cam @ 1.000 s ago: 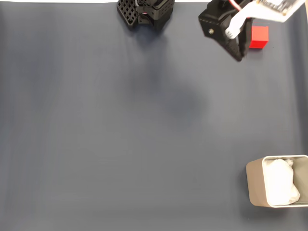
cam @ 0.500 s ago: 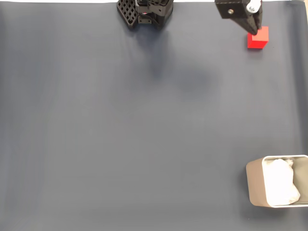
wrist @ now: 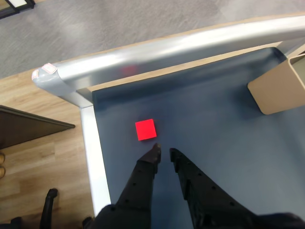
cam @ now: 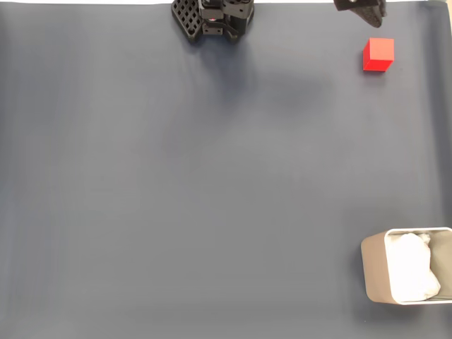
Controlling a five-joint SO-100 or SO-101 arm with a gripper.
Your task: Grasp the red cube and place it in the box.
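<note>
The red cube (cam: 378, 54) lies on the dark blue mat near the top right corner in the fixed view. Just the black tip of my gripper (cam: 364, 10) shows at the top edge, above and left of the cube and apart from it. In the wrist view the cube (wrist: 146, 129) sits a short way beyond my gripper (wrist: 164, 153), whose black fingers stand close together with nothing between them. The beige box (cam: 374, 272) with white paper inside stands at the bottom right of the fixed view; its wall (wrist: 281, 88) shows at the right edge of the wrist view.
The arm's black base (cam: 215, 18) sits at the top centre of the fixed view. A metal rail (wrist: 157, 50) borders the table close behind and beside the cube, with wooden floor beyond. The blue mat (cam: 212, 183) stretches wide between cube and box.
The gripper has drawn back from beside the cube toward the top edge of the fixed view. The cube stays on the mat in nearly the same spot.
</note>
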